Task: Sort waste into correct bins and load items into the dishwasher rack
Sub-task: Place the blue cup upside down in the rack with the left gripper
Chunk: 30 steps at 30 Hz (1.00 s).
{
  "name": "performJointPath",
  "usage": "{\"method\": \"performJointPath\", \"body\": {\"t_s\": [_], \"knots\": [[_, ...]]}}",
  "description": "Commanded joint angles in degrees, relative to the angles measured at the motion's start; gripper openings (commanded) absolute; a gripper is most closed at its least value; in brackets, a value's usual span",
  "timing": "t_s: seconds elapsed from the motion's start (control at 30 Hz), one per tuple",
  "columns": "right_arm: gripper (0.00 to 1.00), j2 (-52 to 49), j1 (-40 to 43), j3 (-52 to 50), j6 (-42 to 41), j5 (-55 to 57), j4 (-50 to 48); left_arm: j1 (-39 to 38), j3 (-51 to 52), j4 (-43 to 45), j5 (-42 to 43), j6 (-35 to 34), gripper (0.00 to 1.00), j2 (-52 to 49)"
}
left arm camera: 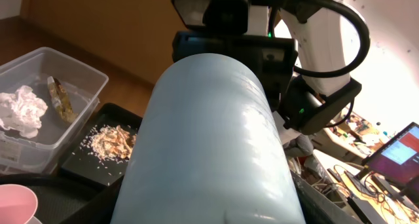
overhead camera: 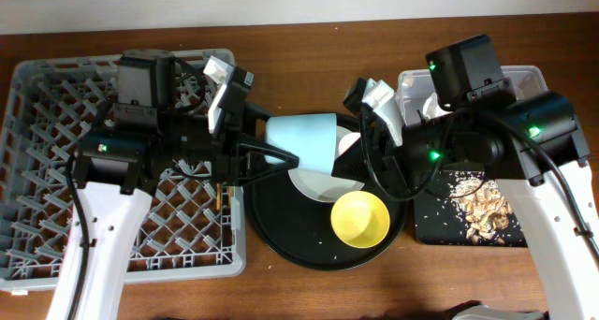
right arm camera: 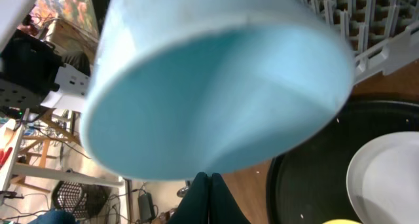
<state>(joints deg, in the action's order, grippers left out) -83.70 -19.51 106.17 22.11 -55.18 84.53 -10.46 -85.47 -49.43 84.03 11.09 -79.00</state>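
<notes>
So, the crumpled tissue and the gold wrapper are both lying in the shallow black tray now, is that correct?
Not quite. The crumpled tissue and the gold wrapper are lying in the clear tub, not the shallow black tray, which holds the food scraps. The left wrist view shows this.

— What's the room like on your feed?
— I log a dark wooden table [overhead camera: 309, 49], a pale strip [overhead camera: 281, 2] past its far edge. Left wrist view: brown panelling [left arm camera: 98, 21], bright white wall [left arm camera: 386, 27], lit laptop [left arm camera: 396, 152] on a cluttered desk [left arm camera: 353, 185].
— Right wrist view?
— Cables [right arm camera: 145, 201], a wire basket [right arm camera: 77, 196].
</notes>
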Motion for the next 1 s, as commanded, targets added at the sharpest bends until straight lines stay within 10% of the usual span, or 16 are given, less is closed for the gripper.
{"method": "performJointPath", "body": {"t_s": [0.0,0.17,0.33,0.9,0.97], "knots": [[0.09,-0.2,-0.68,-0.22,0.13,3.08,0.68,1.14,-0.9,0.39,0.44,0.11,0.32,0.83],[0.11,-0.2,5.86,-0.2,-3.96,12.87,2.1,10.56,-0.9,-0.42,-27.04,-15.21,0.27,0.94],[0.11,-0.26,9.92,-0.22,-14.08,30.86,2.45,10.95,-0.87,-7.69,-77.55,-25.97,0.27,-0.33],[0.1,-0.26,9.84,-0.22,-14.03,31.5,3.23,10.99,-0.87,4.31,-88.37,-26.91,0.27,-25.16],[0.1,-0.26,9.84,-0.22,-14.03,31.5,3.23,10.99,-0.83,3.5,-88.39,-26.91,0.41,-26.34]]}}
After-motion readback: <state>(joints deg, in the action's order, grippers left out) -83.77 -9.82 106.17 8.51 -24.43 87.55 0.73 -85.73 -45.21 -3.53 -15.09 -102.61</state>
